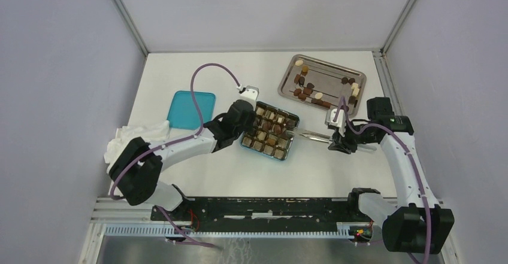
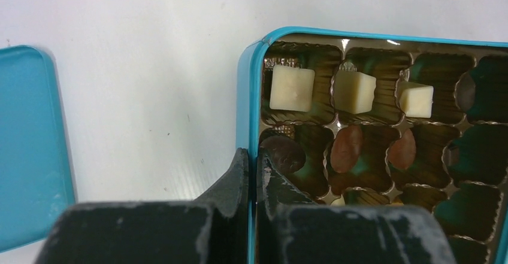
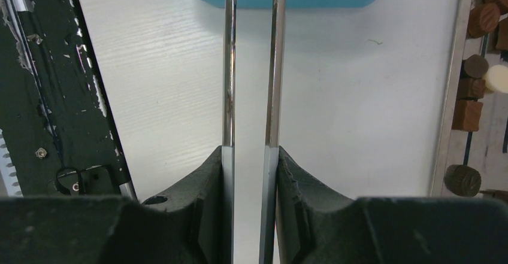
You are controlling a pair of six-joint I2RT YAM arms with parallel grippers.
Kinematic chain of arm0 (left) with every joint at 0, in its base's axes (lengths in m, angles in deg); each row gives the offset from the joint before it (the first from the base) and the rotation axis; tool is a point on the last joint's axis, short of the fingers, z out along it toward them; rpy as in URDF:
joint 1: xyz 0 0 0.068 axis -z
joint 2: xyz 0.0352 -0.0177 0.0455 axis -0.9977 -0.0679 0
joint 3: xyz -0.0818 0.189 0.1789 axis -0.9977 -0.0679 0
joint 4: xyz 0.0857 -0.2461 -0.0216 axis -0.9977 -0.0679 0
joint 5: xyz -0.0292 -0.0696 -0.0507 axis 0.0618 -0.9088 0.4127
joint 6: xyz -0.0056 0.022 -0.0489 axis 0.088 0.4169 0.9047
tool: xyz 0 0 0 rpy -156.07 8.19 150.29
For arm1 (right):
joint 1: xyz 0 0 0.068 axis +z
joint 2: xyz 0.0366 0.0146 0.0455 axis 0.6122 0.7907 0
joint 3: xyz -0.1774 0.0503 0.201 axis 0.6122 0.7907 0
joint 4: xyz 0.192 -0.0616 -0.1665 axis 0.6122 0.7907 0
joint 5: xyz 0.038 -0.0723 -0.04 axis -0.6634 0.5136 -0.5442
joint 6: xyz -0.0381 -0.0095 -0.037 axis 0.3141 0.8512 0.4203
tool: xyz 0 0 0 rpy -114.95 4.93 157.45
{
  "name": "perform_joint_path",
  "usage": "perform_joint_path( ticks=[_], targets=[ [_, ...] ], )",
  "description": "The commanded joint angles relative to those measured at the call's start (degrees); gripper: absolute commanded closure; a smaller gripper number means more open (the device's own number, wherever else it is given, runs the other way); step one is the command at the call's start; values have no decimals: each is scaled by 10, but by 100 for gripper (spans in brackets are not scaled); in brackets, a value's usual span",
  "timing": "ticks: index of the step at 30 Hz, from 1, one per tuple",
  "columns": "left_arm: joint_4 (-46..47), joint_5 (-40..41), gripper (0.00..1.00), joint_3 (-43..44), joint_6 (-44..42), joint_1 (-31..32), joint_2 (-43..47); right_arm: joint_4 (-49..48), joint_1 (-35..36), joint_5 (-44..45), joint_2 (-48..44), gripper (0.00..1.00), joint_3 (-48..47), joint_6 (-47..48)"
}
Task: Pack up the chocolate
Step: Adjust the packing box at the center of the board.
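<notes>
Reaching across the rim of the teal box, tweezers clamped in the right gripper point lengthwise at the chocolate inside; the left gripper pinches the box's wall, with more pieces on the tray beyond it, nearer the right gripper

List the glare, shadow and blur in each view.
Top external: even, soft light, no hard shadows on the table. Left wrist: small glints on the insert; the left tool is dark and soft. Right wrist: bright streaks along the tweezers; right tool soft near the lens.
</notes>
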Motion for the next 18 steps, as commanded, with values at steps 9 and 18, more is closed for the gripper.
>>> perform_joint_path(
  ticks=[9,18],
  targets=[
    [-71,-34,98,114,68,-6,-116,-91,41,68,5,100,39,-73],
    [-89,-45,87,128,80,-17,-146,-94,58,103,12,100,46,-82]
  ],
)
